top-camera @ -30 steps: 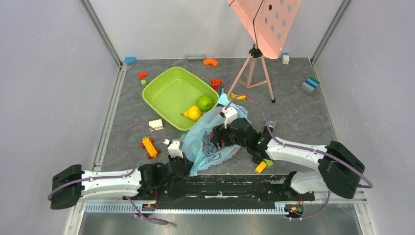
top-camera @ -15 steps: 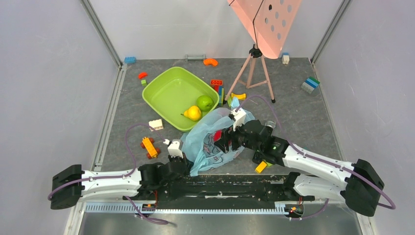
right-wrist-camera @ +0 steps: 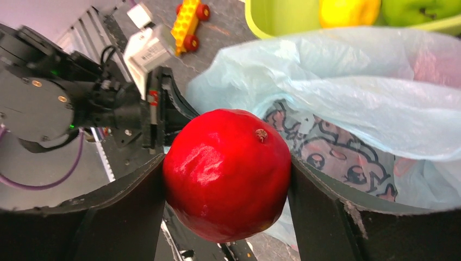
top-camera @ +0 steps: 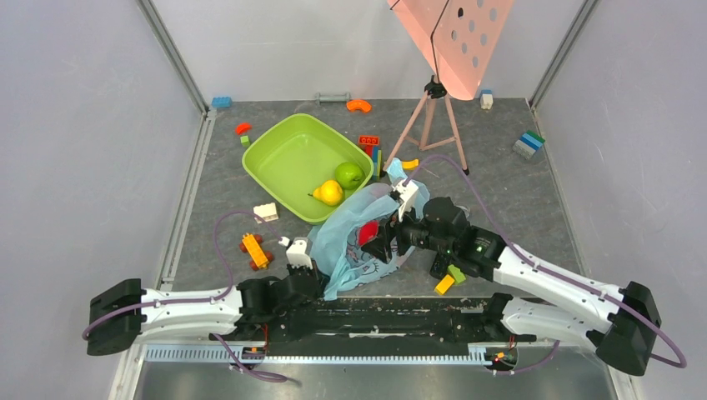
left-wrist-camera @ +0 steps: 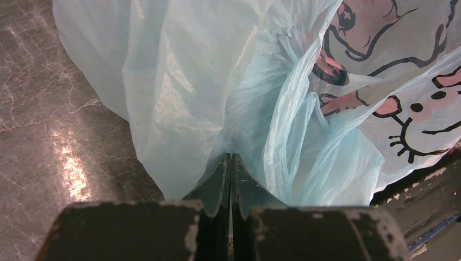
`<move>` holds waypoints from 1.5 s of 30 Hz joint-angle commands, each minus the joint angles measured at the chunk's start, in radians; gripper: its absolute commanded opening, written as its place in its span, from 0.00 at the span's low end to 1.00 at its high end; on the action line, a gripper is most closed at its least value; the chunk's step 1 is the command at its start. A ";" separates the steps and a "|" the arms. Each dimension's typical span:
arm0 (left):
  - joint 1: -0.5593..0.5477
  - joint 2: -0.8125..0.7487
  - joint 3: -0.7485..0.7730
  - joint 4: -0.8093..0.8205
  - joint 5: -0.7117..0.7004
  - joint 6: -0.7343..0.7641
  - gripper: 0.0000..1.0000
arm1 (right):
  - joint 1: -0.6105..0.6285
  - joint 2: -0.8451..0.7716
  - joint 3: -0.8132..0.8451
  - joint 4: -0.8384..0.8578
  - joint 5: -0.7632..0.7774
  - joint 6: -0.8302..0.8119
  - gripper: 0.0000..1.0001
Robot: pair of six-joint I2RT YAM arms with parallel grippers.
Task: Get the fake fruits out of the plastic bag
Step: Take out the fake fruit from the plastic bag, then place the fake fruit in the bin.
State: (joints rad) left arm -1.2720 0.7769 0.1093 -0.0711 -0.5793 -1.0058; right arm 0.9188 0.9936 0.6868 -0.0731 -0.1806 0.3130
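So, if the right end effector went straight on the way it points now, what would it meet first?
Probably the plastic bag, just ahead of the red fruit the right end effector holds, then the left end effector pinching that bag; depth is unclear.

Apple [top-camera: 349, 174] and pear [top-camera: 329, 192] lie in the tub [top-camera: 288, 154], the bag [top-camera: 338, 233] just before it, left pincer [left-wrist-camera: 231, 160] at its near edge.

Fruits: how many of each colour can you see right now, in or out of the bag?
Red fruit: 1, held in the right end effector
Green apple: 1, in the tub
Yellow fruit: 1, in the tub
Total: 3 in view; the bag may hide more.
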 commanded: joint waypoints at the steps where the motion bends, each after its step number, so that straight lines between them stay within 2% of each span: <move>1: -0.002 0.024 0.015 0.010 -0.044 -0.008 0.02 | 0.012 -0.026 0.112 -0.012 -0.028 -0.019 0.64; 11: -0.003 0.034 0.010 0.021 -0.042 -0.009 0.02 | 0.030 0.058 0.332 -0.070 -0.043 -0.054 0.63; 17: -0.002 0.036 0.000 0.033 -0.042 -0.015 0.02 | 0.034 0.186 0.508 -0.087 -0.040 -0.080 0.63; 27: -0.002 0.039 -0.017 0.045 -0.044 -0.024 0.02 | 0.032 0.532 0.839 -0.150 0.018 -0.149 0.63; 36: -0.001 0.023 -0.026 0.045 -0.040 -0.020 0.02 | -0.028 0.892 1.188 -0.206 0.017 -0.178 0.63; 41: -0.001 0.001 -0.032 0.033 -0.048 -0.028 0.02 | -0.069 1.019 1.250 -0.179 0.049 -0.209 0.63; 45: -0.002 -0.022 -0.036 0.006 -0.059 -0.042 0.02 | -0.106 1.072 1.234 -0.108 0.059 -0.223 0.63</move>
State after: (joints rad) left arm -1.2720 0.7750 0.0910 -0.0246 -0.5938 -1.0065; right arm 0.8417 2.0308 1.8832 -0.2684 -0.1513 0.1265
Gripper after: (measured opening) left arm 0.027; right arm 0.748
